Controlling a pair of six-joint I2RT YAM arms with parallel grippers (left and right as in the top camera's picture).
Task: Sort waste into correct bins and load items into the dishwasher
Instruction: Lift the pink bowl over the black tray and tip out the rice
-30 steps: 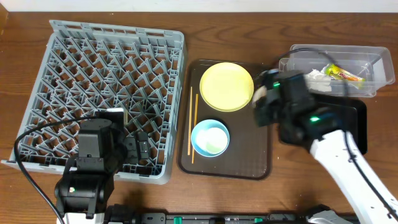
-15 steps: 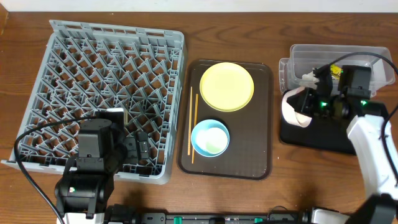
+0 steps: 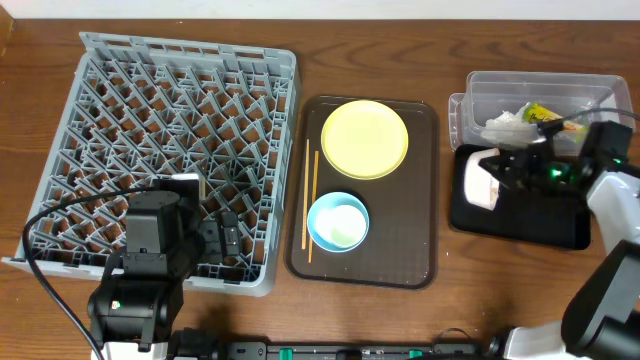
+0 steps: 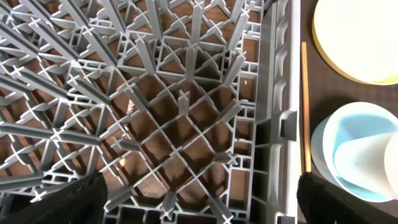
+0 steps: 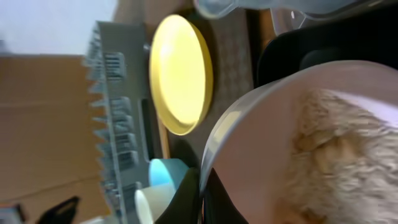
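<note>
no readable text, labels or numbers anywhere, wrapper [image 3: 546,113] print too small

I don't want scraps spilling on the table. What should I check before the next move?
1. Grip: right gripper shut on the white bowl rim: ok.
2. Food scraps inside the bowl: ok.
3. Bowl above the black tray: ok, though near the tray's left end.
4. Bowl tilted on its side: ok.
5. Landing spot free of other things: cannot tell, the arm hides part.
6. Left gripper out of the way, open over the dish rack: ok.
</note>
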